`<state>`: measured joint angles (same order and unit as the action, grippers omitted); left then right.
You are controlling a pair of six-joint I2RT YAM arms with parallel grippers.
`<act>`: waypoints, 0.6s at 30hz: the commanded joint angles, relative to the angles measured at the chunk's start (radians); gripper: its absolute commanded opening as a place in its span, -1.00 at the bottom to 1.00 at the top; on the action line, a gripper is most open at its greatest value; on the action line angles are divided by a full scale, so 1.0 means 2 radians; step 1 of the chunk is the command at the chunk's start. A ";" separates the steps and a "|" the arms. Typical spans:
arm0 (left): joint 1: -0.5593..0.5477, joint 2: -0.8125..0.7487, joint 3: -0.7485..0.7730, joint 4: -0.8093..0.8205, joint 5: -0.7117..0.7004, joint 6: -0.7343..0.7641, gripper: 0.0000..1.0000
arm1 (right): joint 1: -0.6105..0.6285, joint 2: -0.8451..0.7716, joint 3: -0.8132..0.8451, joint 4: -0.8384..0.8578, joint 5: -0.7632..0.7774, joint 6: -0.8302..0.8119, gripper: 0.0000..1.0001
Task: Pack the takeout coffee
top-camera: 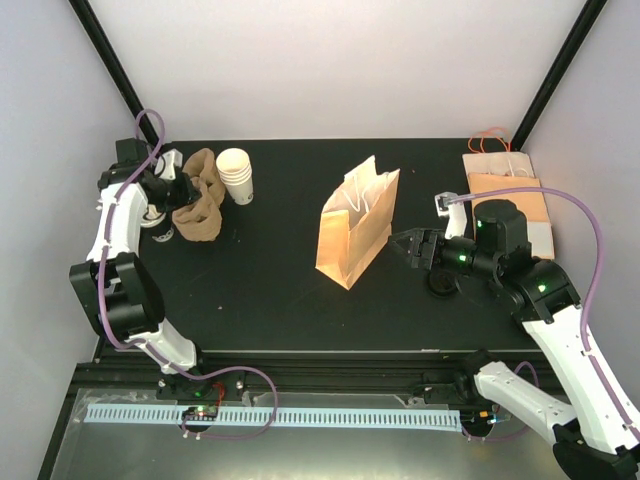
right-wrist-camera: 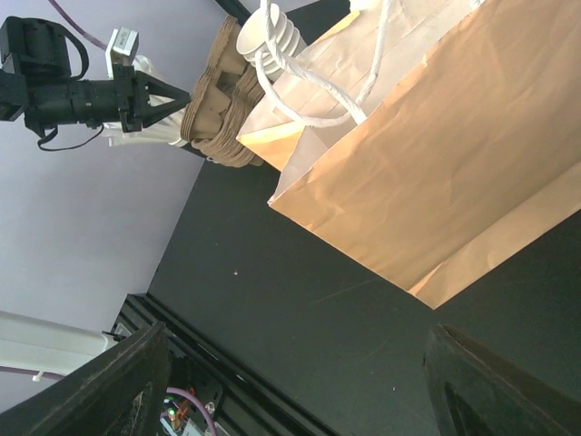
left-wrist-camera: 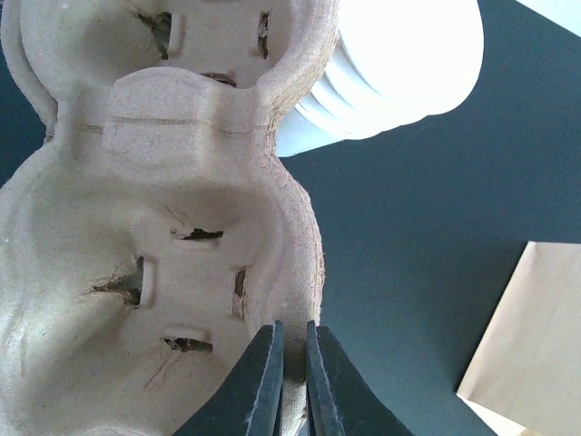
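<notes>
We saw the left gripper (left-wrist-camera: 293, 329) clamped on the rim of the brown moulded-pulp cup carrier (left-wrist-camera: 154, 227), beside a stack of plain white paper cups (left-wrist-camera: 399, 73). The right gripper (right-wrist-camera: 295, 338) stood wide apart, grasping nothing, near the upright brown paper bag (right-wrist-camera: 436, 154). The takeout coffee (top-camera: 440, 284) showed only its pale top and dark side, on the black table (top-camera: 270, 290) just under the left gripper.

Open brown bag (top-camera: 355, 225) stands upright, right end effector (top-camera: 405, 247) just beside it.
</notes>
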<state>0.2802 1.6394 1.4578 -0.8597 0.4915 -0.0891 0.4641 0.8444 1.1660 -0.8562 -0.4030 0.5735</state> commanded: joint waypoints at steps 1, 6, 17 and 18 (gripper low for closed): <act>0.003 0.003 0.026 0.001 -0.013 0.010 -0.87 | -0.003 0.000 0.005 0.001 -0.004 -0.006 0.58; 0.003 -0.023 0.017 0.015 -0.024 0.006 -0.87 | -0.003 0.002 0.005 0.001 -0.004 -0.007 0.58; 0.003 -0.068 -0.001 0.045 -0.034 -0.001 -0.88 | -0.003 0.002 0.005 0.003 -0.007 -0.003 0.58; 0.003 -0.070 -0.003 0.046 -0.033 -0.001 -0.88 | -0.003 0.002 0.005 0.002 -0.007 -0.003 0.58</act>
<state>0.2802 1.5490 1.4628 -0.8158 0.4297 -0.0864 0.4641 0.8539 1.1660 -0.8558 -0.4034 0.5735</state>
